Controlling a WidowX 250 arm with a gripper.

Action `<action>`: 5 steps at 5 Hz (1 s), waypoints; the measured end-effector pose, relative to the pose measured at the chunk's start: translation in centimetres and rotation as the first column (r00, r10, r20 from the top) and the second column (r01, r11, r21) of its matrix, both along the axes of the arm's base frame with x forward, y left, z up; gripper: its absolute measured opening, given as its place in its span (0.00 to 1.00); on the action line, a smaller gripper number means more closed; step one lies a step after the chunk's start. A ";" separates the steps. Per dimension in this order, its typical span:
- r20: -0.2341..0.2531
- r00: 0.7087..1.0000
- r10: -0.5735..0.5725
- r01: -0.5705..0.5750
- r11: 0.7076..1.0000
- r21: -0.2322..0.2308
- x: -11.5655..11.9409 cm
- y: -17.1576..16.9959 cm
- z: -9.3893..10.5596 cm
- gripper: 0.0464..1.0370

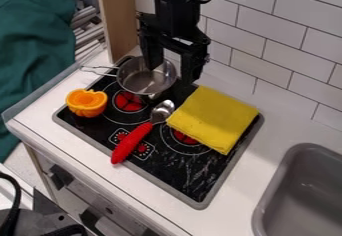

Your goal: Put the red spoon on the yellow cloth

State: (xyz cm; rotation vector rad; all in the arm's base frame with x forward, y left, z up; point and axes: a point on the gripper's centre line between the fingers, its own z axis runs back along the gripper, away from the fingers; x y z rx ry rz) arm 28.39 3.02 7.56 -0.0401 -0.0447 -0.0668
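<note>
gripper (172, 75): held above the stove, pointed down, with its fingers spread apart.
red spoon (132, 142): laid on the stove, lower in the view than the fingers; its metal bowl is pointed up toward them, and its red handle is slanted away to the lower left. the bowl end is set just beside the yellow cloth; whether it is touched by the cloth cannot be told.
yellow cloth (214, 117): folded and spread flat, to the lower right of the fingers, its far corner set near the right-hand fingertip in the view.
pot (143, 83): partly hidden by the left-hand finger in the view, its handle turned leftward.
orange cup (87, 103): placed on the stove, farther left than the pot and lower than the fingers.
stove (180, 180): black, grey-rimmed, marked with red circles, and set beneath the fingers.
sink (300, 200): sunk into the counter (270, 130), well apart from the fingers, to their lower right.
</note>
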 end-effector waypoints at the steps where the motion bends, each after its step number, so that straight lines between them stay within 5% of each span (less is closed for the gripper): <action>1: -0.038 0.999 0.002 -0.003 1.000 -0.006 -0.5 0.0 -1.1 0.96; 3: -0.086 0.994 0.070 -0.073 0.997 -0.029 -3.8 1.1 -4.2 0.96; 5: -0.029 0.979 0.202 -0.203 0.978 -0.042 -7.6 2.8 -8.9 0.96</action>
